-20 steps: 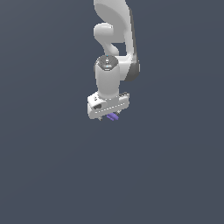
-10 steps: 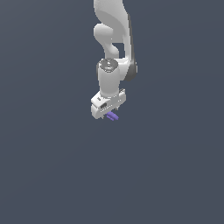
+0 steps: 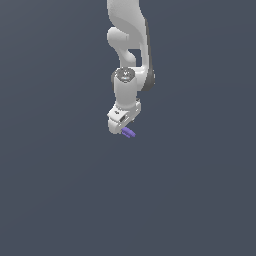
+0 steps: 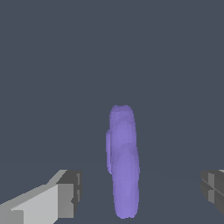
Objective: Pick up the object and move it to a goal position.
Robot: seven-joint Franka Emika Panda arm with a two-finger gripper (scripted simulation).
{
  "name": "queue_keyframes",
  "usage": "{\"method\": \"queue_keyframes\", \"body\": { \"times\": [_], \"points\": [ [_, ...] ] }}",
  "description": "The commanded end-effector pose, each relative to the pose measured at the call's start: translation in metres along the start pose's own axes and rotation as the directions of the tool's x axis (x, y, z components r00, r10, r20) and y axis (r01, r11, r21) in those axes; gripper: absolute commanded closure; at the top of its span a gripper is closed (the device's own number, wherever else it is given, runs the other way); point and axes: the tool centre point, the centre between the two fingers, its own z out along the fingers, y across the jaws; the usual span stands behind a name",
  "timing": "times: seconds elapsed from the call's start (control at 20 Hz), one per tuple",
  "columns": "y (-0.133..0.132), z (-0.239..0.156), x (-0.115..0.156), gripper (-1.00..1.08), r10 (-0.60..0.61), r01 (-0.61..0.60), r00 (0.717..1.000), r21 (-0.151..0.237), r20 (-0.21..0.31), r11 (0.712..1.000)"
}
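The object (image 3: 128, 132) is a tiny purple-violet rod just under the white gripper (image 3: 123, 128) in the exterior view. In the wrist view the rod (image 4: 124, 162) lies lengthwise between the two fingers. The left finger (image 4: 65, 192) and the right finger (image 4: 213, 189) both stand well apart from it, with open gaps on either side. The gripper (image 4: 141, 190) is open and touches nothing. I cannot tell whether the rod rests on the surface.
The white arm (image 3: 129, 45) comes down from the top of the exterior view. A plain dark grey surface (image 3: 60, 190) fills everything around it. No other objects show.
The gripper has turned about its vertical axis, so its body looks narrower in the exterior view. The purple rod now sticks out toward the exterior view's right below it.
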Motion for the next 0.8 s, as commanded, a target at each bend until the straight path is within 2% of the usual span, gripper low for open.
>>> {"method": "queue_keyframes", "body": {
  "times": [0.0, 0.45, 0.75],
  "points": [
    [-0.004, 0.002, -0.003, -0.92, -0.031, 0.031, 1.000, 0.001, 0.000, 1.000],
    [-0.008, 0.006, -0.005, -0.92, -0.052, 0.052, 0.999, 0.002, 0.000, 0.999],
    [-0.008, 0.021, -0.005, -0.92, -0.054, 0.054, 0.999, 0.002, 0.000, 0.999]
  ]
}}
